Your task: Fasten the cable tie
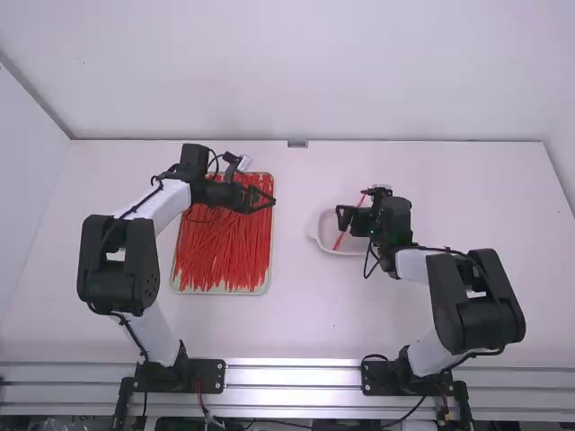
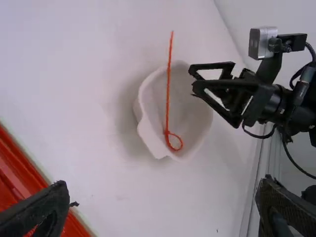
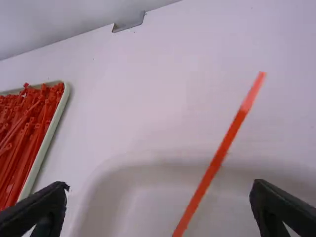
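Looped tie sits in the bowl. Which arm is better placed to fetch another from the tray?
Left, probably: the left gripper, open, hangs over the tray of ties; the right gripper is at the bowl, away from it.

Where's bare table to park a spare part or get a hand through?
Free: the table right of the right arm, the near strip in front of the tray and bowl, the far edge. Tight: the tray-bowl gap, left tool and right tool flanking it.
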{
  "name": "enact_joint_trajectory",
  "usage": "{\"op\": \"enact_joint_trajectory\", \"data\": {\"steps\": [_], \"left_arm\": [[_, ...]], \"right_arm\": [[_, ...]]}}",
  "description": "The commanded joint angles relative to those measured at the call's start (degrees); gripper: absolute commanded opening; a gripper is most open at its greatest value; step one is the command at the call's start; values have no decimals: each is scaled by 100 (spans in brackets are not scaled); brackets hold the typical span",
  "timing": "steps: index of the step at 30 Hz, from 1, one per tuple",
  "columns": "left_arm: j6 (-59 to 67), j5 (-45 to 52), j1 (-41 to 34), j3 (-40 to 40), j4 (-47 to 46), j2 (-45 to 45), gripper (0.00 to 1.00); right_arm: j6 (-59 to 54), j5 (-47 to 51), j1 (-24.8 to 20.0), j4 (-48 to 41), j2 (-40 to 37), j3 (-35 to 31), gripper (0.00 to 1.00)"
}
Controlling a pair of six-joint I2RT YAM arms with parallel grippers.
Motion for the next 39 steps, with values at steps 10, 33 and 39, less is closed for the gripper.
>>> {"op": "enact_joint_trajectory", "data": {"steps": [10, 33, 39], "left_arm": [[125, -363, 74, 111, -94, -201, 99], [-723, -2885, 146, 111, -1460, -1572, 99], [-629, -2889, 151, 111, -1569, -1668, 99]], "right_arm": [[13, -50, -22, -295, -516, -24, 100], [-48, 37, 223, -2946, -3045, -35, 100], [-24, 306, 402, -2994, -3042, -33, 100]]}}
